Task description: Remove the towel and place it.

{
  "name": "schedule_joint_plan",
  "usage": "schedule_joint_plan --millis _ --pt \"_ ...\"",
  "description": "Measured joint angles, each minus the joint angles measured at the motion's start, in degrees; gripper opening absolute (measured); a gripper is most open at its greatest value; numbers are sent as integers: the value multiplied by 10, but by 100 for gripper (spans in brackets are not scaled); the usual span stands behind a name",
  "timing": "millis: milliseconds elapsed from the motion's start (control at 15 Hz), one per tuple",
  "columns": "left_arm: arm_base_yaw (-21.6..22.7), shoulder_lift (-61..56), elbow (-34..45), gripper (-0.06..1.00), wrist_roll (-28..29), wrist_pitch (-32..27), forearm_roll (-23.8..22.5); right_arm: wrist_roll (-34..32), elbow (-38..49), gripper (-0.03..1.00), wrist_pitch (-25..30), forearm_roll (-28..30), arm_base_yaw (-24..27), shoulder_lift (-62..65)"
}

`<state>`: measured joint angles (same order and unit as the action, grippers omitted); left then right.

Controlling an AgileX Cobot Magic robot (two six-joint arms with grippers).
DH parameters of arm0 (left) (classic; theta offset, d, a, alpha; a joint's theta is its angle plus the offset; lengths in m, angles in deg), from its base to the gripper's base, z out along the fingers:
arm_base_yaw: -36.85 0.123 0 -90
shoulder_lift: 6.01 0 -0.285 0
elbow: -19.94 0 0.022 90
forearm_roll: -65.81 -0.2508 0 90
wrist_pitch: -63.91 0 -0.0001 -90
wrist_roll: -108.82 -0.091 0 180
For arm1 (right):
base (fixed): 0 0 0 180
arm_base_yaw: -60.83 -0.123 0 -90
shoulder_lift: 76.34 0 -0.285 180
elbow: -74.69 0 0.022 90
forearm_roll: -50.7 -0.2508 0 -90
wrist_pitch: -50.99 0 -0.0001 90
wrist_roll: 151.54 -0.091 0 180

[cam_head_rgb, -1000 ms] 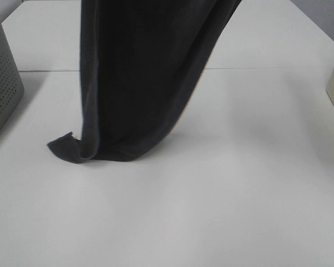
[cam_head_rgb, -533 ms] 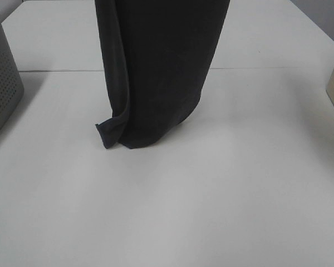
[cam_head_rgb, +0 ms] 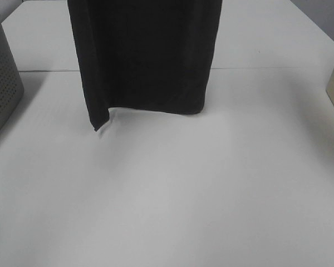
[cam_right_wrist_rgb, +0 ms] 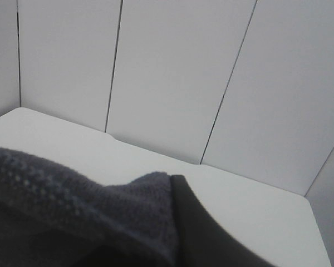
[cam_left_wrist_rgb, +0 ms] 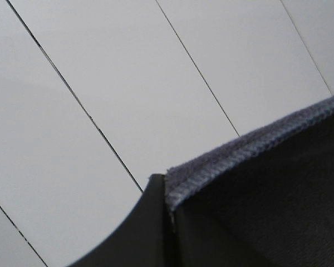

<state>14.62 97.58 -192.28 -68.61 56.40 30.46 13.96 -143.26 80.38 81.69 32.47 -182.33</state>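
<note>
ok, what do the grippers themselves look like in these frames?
Little shows. Left gripper: one smooth, matte black jaw narrowing to a tip. Right gripper: the same, with a rounded edge. No cables, markings or arm links visible; the towel hides the rest.

High view overlooks table [cam_head_rgb: 211, 194]; both wrist views press close on towel [cam_left_wrist_rgb: 278, 211]

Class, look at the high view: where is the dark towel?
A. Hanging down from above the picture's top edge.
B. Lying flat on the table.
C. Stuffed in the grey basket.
A: the towel drops as a vertical sheet from the top edge, over the table, apart from the basket.
</note>
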Motion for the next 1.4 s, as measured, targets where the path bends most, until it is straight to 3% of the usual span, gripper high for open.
schedule_joint_plan --millis 67,467,600,733,1200,1400 --pt "19 18 0 0 4 54 0 -6 0 1 -24 18 1 -19" --pt "84 96 0 0 6 235 3 -58 -35 1 -115 42 47 -83" --pt "109 146 -22 0 6 322 60 -58 -74 1 -153 34 57 -117" --pt "115 199 -85 0 6 339 88 -58 -101 1 -178 22 66 -149" --pt "115 393 -395 0 10 299 88 -60 -170 1 -267 -27 105 -222" --pt "114 442 -470 0 39 284 86 -60 -180 1 -285 -30 113 -231"
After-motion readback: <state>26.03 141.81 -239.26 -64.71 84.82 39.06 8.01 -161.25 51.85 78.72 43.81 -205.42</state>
